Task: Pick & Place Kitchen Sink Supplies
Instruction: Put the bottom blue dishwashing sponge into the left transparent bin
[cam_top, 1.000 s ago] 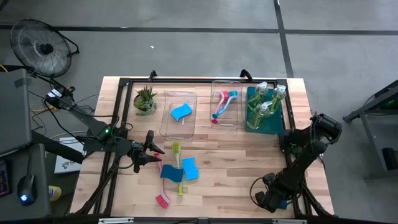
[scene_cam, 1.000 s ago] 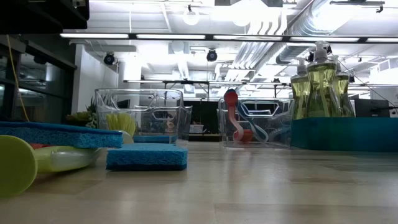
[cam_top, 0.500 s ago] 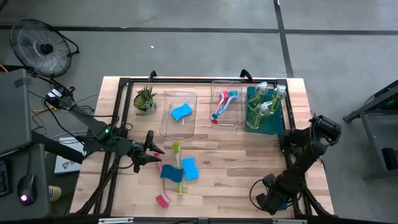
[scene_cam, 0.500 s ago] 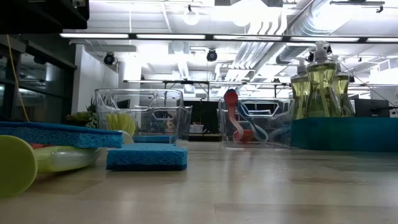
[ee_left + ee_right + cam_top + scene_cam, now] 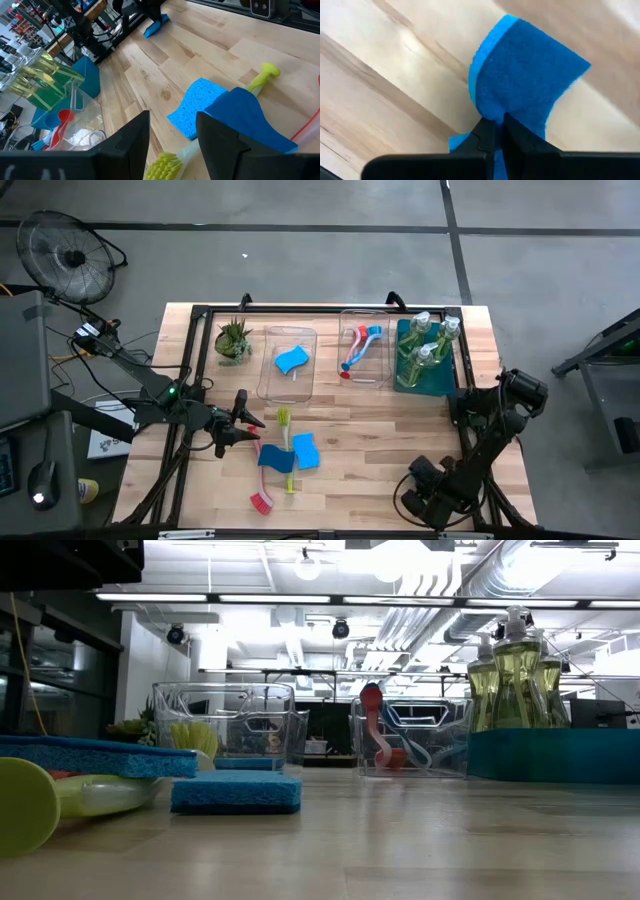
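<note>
Diff vs a sec ago: only the right arm moved. Right gripper (image 5: pixel 418 498) sits a bit further toward the table's mid than before, low at the near edge, on the teal bin (image 5: pixel 428 376) side but well apart from it. Fingers have just pinched down; now clenched on a blue sponge (image 5: pixel 522 85). Left gripper (image 5: pixel 247 423) unchanged, fingers part-spread, holding nothing, hovering just beside the loose pile. Everything else same.

Pile, well apart from the teal bin toward the left arm: flat sponge (image 5: pixel 304 450), second sponge (image 5: pixel 274 459) overlapping it, yellow-green brush (image 5: pixel 286 448), red brush (image 5: pixel 264 498).

Sponge bin (image 5: pixel 288 363), two bins over from the teal bin: one blue sponge inside (image 5: pixel 291 360). Brush bin (image 5: pixel 366 346), right next to the teal bin: red + teal brushes (image 5: pixel 358 348). Soap bottles (image 5: pixel 428 345) stand in the teal bin. Plant (image 5: pixel 233 338) at far side, beyond the sponge bin.

Views: right wrist view alone shows the grip, sponge folded up between closed tips over bare wood; high view hides that sponge under the arm. Left wrist view shows the spread fingers (image 5: pixel 128 137) above the pile, plus the right arm's sponge far off (image 5: pixel 156 25). Low view shows neither gripper; it has the pile up close and bottles (image 5: pixel 512 668) tall in the bin.
</note>
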### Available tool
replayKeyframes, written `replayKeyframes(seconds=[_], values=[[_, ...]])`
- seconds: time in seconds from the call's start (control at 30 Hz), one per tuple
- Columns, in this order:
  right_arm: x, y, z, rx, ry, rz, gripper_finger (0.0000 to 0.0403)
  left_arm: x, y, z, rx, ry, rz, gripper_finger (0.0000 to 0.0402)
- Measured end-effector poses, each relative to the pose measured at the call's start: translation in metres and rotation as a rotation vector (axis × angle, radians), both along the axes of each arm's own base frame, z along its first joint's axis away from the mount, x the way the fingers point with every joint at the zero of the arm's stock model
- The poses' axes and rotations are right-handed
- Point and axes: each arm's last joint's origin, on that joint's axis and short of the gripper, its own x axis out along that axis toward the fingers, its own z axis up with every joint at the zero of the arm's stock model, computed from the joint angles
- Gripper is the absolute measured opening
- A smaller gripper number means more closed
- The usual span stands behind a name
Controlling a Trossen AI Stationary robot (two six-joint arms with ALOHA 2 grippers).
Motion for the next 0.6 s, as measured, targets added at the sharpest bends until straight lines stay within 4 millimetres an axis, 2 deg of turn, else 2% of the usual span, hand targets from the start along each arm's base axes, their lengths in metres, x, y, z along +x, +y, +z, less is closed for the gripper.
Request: replayKeyframes(seconds=[0.37, 0.6], values=[[0.008, -0.003, 0.005, -0.203, -0.214, 0.181, 0.0005, 0.0, 0.0, 0.0, -0.023, 0.002, 0.014, 0.0156], [0.014, -0.006, 0.009, -0.429, -0.383, 0.332, 0.0005, 0.003, 0.002, 0.007, -0.073, -0.081, 0.143, 0.0156]])
